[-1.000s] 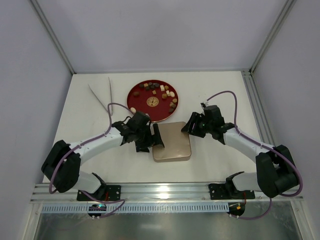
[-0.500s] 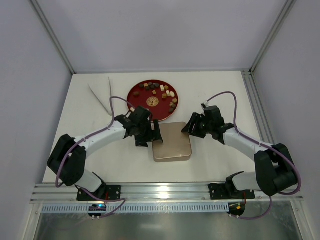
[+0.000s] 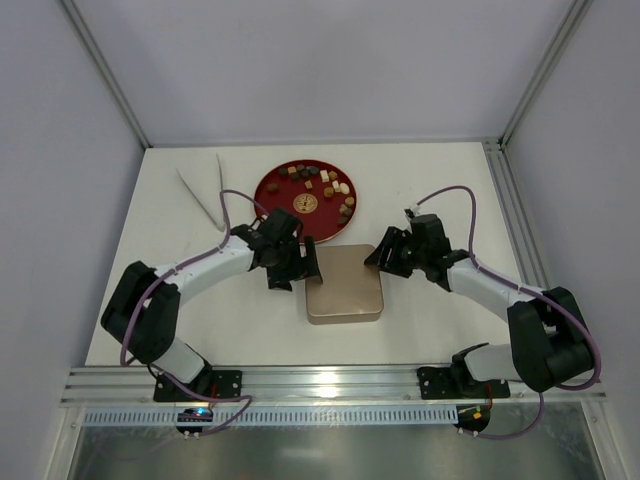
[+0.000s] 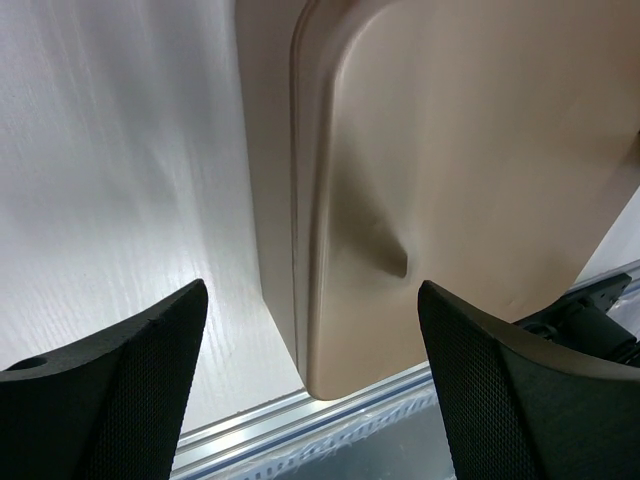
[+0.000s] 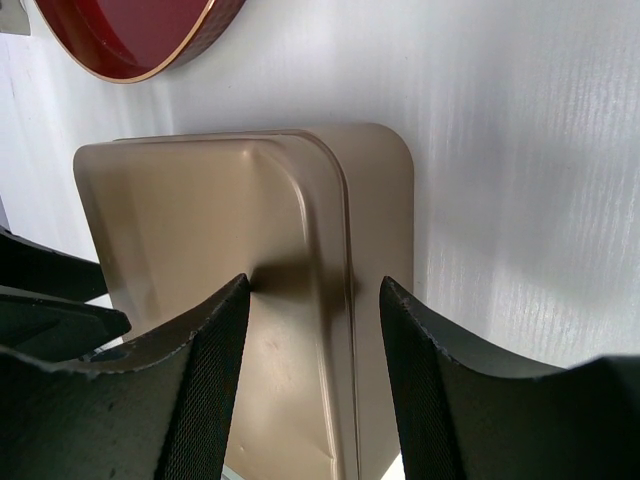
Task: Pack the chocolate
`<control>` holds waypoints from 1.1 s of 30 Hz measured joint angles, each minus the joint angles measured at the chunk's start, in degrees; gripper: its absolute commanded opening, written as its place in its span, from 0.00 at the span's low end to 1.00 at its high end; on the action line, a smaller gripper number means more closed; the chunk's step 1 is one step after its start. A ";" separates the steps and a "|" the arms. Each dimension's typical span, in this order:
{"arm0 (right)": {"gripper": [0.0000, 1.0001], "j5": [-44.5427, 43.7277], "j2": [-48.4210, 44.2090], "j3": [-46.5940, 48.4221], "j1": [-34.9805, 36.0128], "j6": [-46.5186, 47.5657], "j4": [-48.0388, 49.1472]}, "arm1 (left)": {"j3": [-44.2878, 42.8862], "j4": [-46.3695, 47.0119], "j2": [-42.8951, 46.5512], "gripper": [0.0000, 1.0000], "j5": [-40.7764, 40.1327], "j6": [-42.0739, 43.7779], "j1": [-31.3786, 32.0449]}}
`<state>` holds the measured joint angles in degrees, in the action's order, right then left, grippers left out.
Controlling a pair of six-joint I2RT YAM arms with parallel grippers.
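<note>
Left hand (image 3: pixel 308 270) gapes, right hand (image 3: pixel 373 258) half-parted, both straddling gold tin (image 3: pixel 345 292) on white table (image 3: pixel 240 330) between grey walls (image 3: pixel 320 70).

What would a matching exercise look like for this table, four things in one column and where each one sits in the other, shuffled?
Things:
1. gold tin
2. red plate
3. tweezers
4. chocolate

Places:
A. lying on the red plate
B. far left of the table
C. near middle of the table
D. far middle, just beyond the tin

Pairs: 1-C, 2-D, 3-B, 4-A
</note>
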<state>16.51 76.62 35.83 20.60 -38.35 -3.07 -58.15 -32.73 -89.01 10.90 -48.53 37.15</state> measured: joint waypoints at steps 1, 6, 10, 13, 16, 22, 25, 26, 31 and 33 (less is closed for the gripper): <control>0.56 0.04 0.00 -0.07 0.00 -0.07 0.13 | -0.02 -0.07 -0.09 0.84 -0.04 0.04 -0.26; 0.56 0.20 0.00 -0.11 -0.07 -0.13 0.24 | 0.00 -0.22 -0.20 0.84 -0.48 0.79 -1.84; 0.57 0.15 0.02 0.04 -0.09 -0.07 0.13 | -0.09 -0.13 -1.25 0.84 -0.57 1.11 -3.19; 0.60 0.11 0.57 0.79 -0.11 0.28 -0.92 | -0.87 -0.07 -2.27 0.84 -0.37 1.31 -3.85; 0.60 -0.02 1.92 2.54 -0.11 0.83 -2.29 | -1.79 0.22 -3.23 0.84 -0.28 1.66 -4.57; 0.60 0.00 4.94 5.11 -0.22 1.25 -2.69 | -2.60 0.55 -4.28 0.84 0.44 2.67 -5.31; 0.60 -0.09 5.57 5.11 -0.48 1.20 -2.54 | -2.60 1.18 -4.85 0.84 1.07 2.82 -5.42; 0.60 -0.04 5.81 5.09 -0.59 1.18 -2.54 | -2.60 1.40 -5.18 0.84 1.27 2.80 -5.44; 0.59 1.33 7.04 4.70 -1.42 0.96 -0.48 | -2.47 3.15 -6.01 0.84 2.78 2.82 -5.70; 0.59 1.64 7.04 4.20 -1.60 0.85 0.35 | -2.29 3.74 -6.16 0.84 3.21 2.82 -5.79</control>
<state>18.15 83.66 40.03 19.00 -37.50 -2.72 -60.45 -28.99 -95.18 14.11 -45.71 31.35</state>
